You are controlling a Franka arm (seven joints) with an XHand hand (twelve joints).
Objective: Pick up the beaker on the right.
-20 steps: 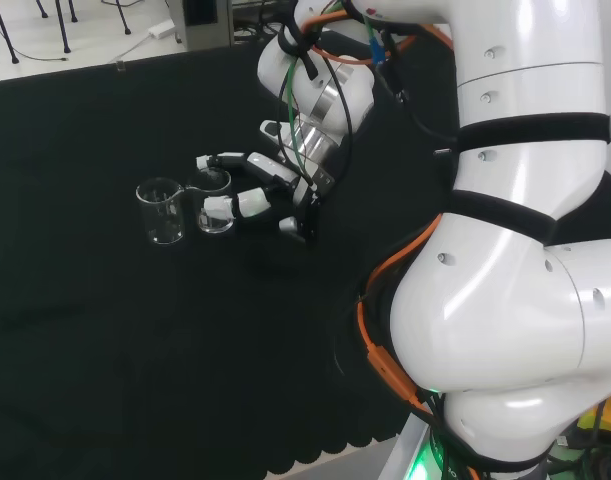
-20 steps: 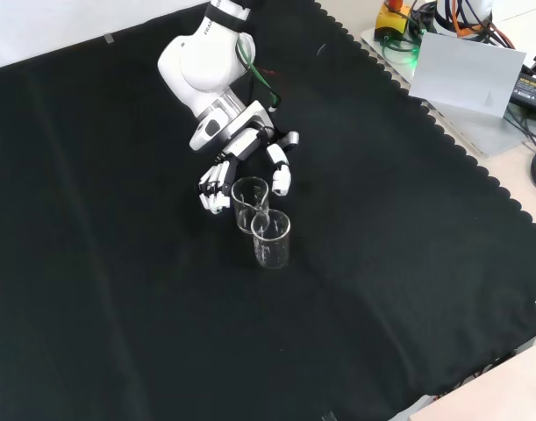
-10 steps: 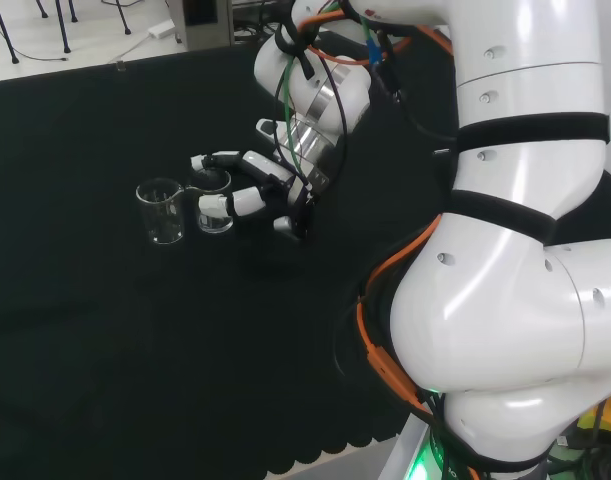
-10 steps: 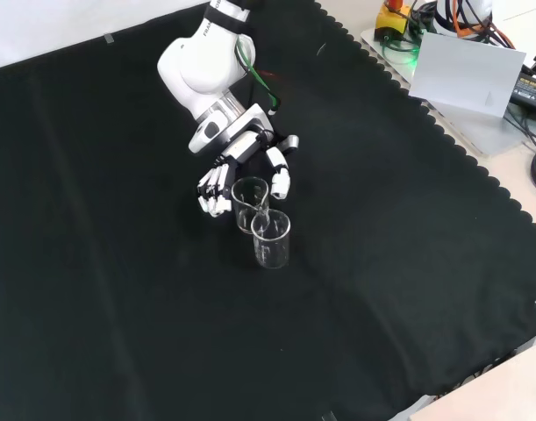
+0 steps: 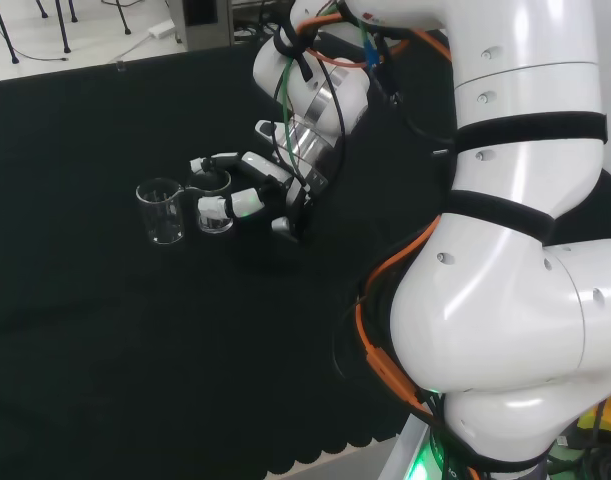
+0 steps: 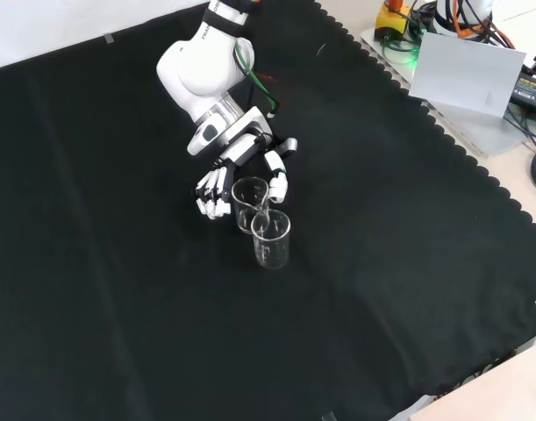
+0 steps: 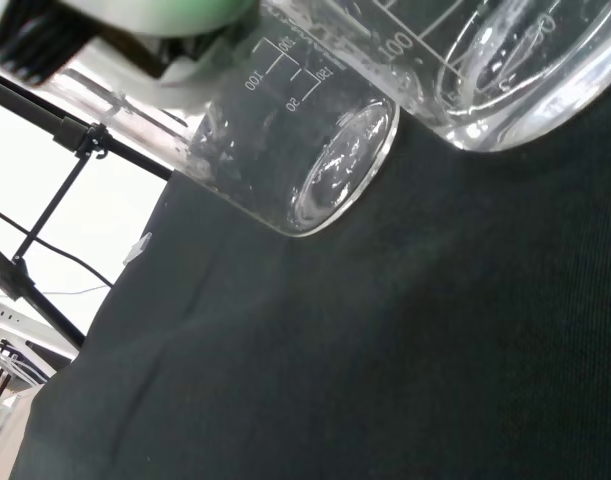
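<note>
Second clear beaker (image 5: 162,212) upright on black cloth (image 6: 118,289), left of its neighbour in head view, nearer camera in front view (image 6: 271,239). Cloth edge scalloped. Grey box (image 6: 468,72) and cables (image 6: 535,132) beyond cloth at front view's upper right.

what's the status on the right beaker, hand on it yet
Hand around right beaker, fingers one side, thumb the other, curled in. Beaker on the cloth, not lifted. Second beaker stands close beside it, could get bumped.
</note>
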